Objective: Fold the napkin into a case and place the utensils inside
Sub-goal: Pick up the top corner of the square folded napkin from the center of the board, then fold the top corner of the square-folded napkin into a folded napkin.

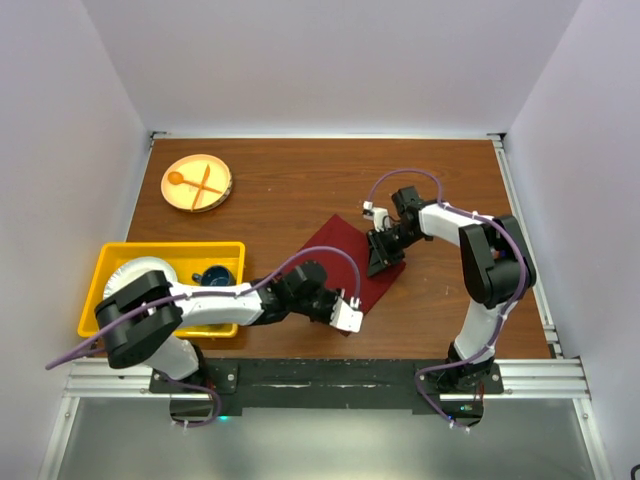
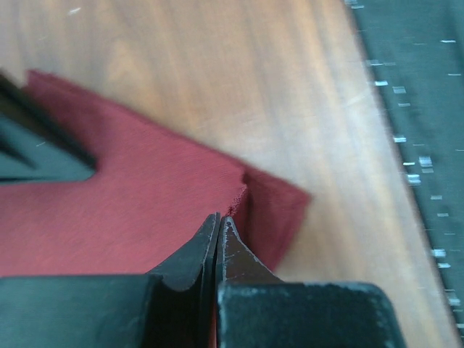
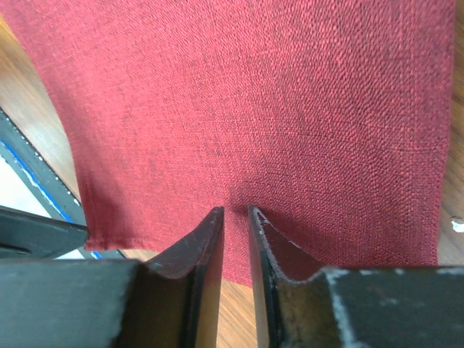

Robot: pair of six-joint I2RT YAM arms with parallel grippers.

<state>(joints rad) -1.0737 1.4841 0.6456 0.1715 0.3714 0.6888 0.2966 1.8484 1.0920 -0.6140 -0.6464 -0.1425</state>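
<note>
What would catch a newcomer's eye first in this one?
The maroon napkin spread mid-table stands out, with the left gripper pinched shut on its near corner and the right gripper, jaws slightly apart, at its far-right edge. Next come the yellow bin at the left edge and the round plate holding an orange spoon and fork at the far left.

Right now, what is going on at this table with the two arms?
Both arms are working on the maroon napkin, which lies spread on the wooden table. The left gripper is shut on the cloth's near corner, bunching it a little. The right gripper stands at the far right edge with its jaws slightly apart, nothing between them. No fold shows yet.
</note>
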